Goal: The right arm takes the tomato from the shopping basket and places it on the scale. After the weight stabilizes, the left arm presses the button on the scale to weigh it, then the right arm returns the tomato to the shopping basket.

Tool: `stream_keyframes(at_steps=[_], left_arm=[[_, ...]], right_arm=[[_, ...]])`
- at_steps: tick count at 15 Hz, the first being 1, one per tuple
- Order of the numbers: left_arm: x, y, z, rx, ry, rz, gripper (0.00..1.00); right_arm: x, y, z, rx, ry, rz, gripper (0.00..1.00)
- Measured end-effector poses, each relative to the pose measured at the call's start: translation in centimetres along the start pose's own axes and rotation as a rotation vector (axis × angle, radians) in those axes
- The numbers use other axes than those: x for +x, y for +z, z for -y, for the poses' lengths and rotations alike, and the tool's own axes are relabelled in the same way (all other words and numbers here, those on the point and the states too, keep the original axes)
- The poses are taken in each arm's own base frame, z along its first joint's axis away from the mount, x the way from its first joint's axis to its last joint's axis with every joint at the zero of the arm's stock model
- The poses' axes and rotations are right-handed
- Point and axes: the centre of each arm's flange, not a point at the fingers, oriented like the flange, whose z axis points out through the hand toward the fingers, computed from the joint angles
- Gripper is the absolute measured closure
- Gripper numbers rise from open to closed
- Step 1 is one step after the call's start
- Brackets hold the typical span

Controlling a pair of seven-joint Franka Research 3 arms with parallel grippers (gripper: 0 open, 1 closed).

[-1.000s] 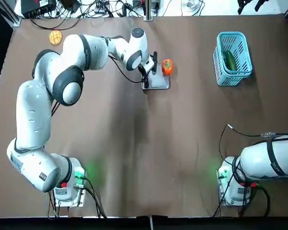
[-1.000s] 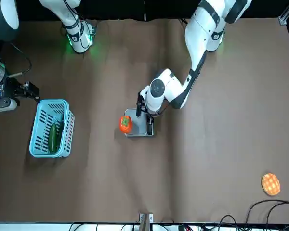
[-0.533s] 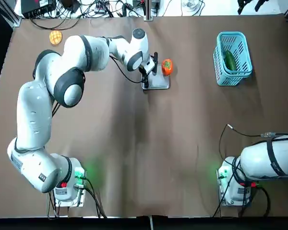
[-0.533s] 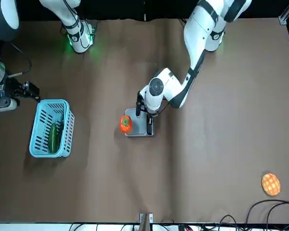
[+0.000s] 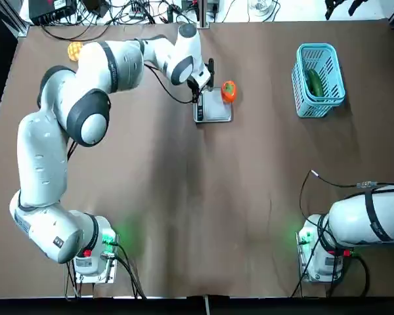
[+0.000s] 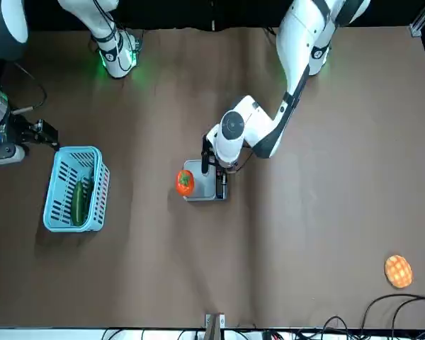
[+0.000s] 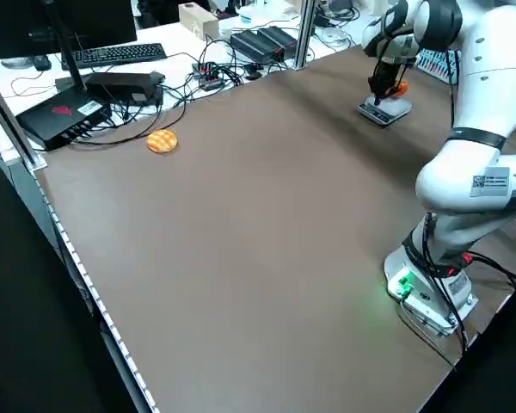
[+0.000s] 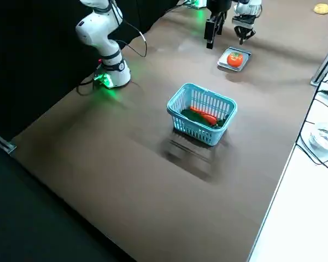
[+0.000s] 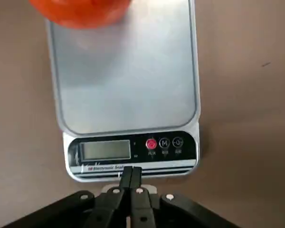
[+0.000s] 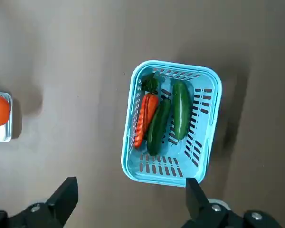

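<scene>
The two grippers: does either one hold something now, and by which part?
Nothing is held. The left gripper is shut and empty, by the scale. The right gripper is open above the basket. The tomato lies on the scale.

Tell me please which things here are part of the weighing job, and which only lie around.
Part of the job:
tomato, on the scale
scale
basket
left gripper, shut, just off the scale's button strip
right gripper, open, above the basket

Only lying around:
waffle-like disc
cucumbers and carrot in the basket
</scene>
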Motion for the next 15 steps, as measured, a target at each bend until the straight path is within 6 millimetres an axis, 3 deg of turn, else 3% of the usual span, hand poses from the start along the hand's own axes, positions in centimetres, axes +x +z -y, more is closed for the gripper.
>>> stream_keyframes(at_steps=[5, 10, 14, 15], left_arm=[[-1.4, -3.4, 1.3, 0.002, -0.04, 0.006, 0.99], [-5.3, -9.3, 3.2, -0.034, -0.145, 0.017, 0.99], [-8.2, -13.8, 3.4, -0.062, -0.287, 0.066, 0.99], [-9.8, -15.4, 3.4, -0.082, -0.318, 0.095, 0.99]], right_arm=[[0.0, 0.0, 0.1, 0.0, -0.001, 0.0, 0.01], [0.0, 0.0, 0.1, 0.0, -0.002, 0.0, 0.0], [0.1, 0.0, 0.5, 0.0, -0.01, 0.0, 0.0], [0.1, 0.0, 0.9, 0.0, -0.015, 0.0, 0.0]])
